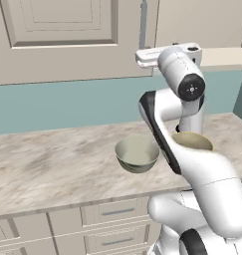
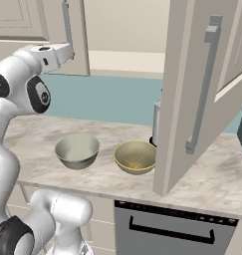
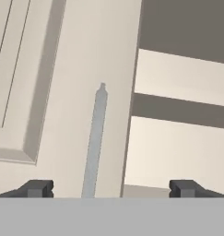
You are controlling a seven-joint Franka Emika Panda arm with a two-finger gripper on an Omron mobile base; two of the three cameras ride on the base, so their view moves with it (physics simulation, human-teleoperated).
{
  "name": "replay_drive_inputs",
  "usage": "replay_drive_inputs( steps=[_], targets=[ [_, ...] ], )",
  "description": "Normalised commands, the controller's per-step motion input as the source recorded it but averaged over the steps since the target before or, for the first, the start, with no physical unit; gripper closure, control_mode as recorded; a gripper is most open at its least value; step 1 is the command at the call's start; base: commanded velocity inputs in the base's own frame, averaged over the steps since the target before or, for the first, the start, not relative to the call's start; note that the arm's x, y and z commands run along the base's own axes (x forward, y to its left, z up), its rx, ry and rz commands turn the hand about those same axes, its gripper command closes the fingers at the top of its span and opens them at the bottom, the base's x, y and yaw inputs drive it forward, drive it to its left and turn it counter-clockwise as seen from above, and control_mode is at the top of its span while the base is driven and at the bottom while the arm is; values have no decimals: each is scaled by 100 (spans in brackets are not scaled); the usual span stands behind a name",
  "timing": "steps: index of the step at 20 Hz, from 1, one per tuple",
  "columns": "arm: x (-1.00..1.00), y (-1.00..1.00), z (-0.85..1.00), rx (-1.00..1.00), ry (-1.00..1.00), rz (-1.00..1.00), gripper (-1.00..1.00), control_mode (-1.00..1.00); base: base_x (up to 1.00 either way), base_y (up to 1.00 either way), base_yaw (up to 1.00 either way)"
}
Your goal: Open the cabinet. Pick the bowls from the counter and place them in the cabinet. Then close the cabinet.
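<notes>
The cabinet has its right door (image 2: 184, 99) swung open, and its left door (image 1: 58, 35) is shut. My gripper (image 3: 111, 189) is open and faces the left door's grey bar handle (image 3: 96, 138), which runs up between the fingertips (image 3: 37, 188) a short way ahead. Beside that door's edge, the shelves (image 3: 178, 83) inside look bare. In the left base view the gripper (image 1: 141, 57) sits right by the handle (image 1: 144, 20). On the counter (image 1: 53, 164) stand the greyish-white bowl (image 1: 137, 154) (image 2: 77, 150) and the tan-yellow bowl (image 2: 135, 157), partly behind my arm (image 1: 192, 141).
The open right door hangs over the counter's right part, its long handle (image 2: 202, 84) facing me. A metal canister (image 2: 156, 122) stands behind that door. Drawers (image 1: 112, 214) sit under the counter, and a grey appliance front (image 2: 167, 229) lies below right.
</notes>
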Motion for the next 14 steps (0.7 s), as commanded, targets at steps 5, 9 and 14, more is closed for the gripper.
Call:
replay_drive_inputs(
  steps=[5, 9, 14],
  targets=[
    [90, 0, -7, 0, 10, 10, -100, -100, 0, 0, 0],
    [100, 1, -9, 0, 10, 5, -100, -100, 0, 0, 0],
    [100, 12, -11, 0, 8, 0, -100, -100, 0, 0, 0]
  ],
)
